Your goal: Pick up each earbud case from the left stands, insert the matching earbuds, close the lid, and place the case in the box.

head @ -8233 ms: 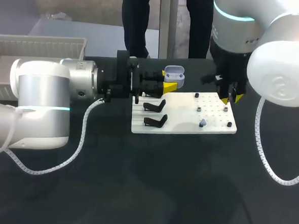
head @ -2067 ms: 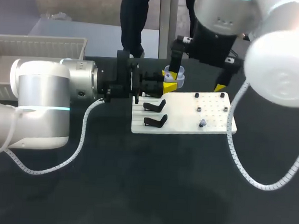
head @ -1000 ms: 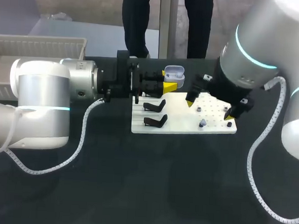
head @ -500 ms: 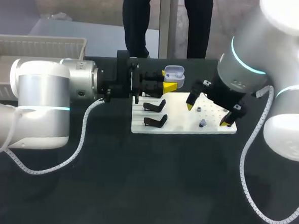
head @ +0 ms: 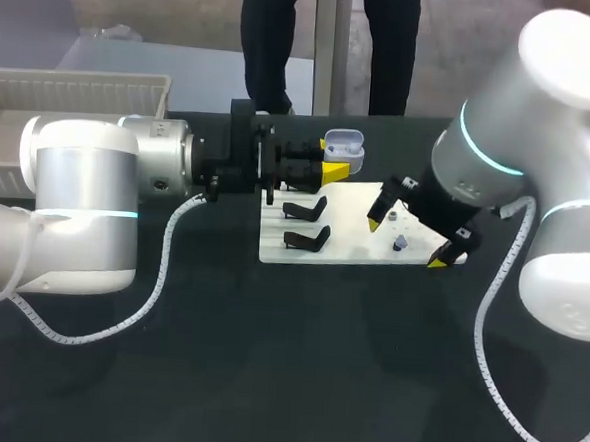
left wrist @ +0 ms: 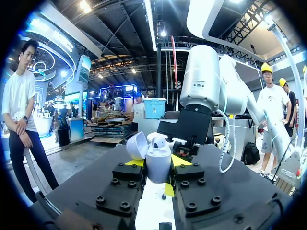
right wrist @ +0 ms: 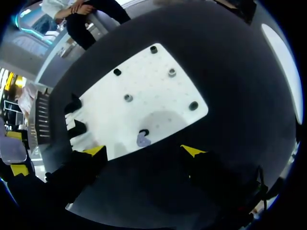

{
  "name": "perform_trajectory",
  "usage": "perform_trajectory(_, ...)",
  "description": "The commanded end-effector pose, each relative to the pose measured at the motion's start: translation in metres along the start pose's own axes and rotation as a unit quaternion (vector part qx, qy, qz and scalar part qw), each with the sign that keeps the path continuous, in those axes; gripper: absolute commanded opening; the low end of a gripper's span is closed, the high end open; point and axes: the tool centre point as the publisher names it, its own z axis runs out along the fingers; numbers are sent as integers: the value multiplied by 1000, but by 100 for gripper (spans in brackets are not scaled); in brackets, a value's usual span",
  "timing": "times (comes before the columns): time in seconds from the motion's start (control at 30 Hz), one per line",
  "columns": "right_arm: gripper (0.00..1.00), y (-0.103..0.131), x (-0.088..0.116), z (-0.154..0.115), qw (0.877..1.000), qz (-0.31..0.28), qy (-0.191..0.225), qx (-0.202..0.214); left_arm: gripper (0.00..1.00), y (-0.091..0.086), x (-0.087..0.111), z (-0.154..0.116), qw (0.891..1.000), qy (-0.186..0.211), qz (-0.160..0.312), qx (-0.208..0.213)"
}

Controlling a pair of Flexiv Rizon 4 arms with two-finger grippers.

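Right tool (head: pixel 406 243) swung from the earbud case (head: pixel 343 142) down to the white board (head: pixel 344 239)

Pulled away from the case about two seconds ago, crossed the board and sank toward its near right part. Now hanging low over that near edge, fingers spread wide and pinching nothing. Between the two yellow tips, and a little ahead of them: one small lavender earbud (right wrist: pixel 143 140), lying on the board just beside a dark peg (right wrist: pixel 144 132), touched by neither finger. Farther across the board's right part, five more pegs, well apart from each other.

Unmoved through all of this: left tool (left wrist: pixel 157 162), reaching in level just past the board's far edge, left of its middle. Pressed against the earbud case from both sides, gripping its lower half. Case upright and raised above the board, lid tipped open.

On the board's left part, three black stands (head: pixel 307 225), one behind the other, near the left tool. Under the board, the dark table (head: pixel 266 360).
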Motion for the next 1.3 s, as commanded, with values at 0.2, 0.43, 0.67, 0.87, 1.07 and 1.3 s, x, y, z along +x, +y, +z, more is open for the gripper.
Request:
perform_trajectory(0.2,85,4,-2,10,1000,18,-4,8,0,0,1,0,1000,-2,1,-2)
perform_trajectory(0.43,81,2,-7,13,999,34,-9,10,0,0,1,0,1000,-2,1,-2)
perform_trajectory(0.67,61,1,-9,14,999,36,-10,7,0,0,1,0,1000,-2,1,-2)
perform_trajectory(0.87,49,2,-8,14,999,35,-10,8,0,0,1,0,1000,-2,1,-2)
perform_trajectory(1.07,49,1,-6,14,999,38,-9,9,0,0,1,0,1000,-2,1,-2)
perform_trajectory(1.3,45,1,-6,16,999,37,-9,9,0,0,1,0,1000,-2,1,-2)
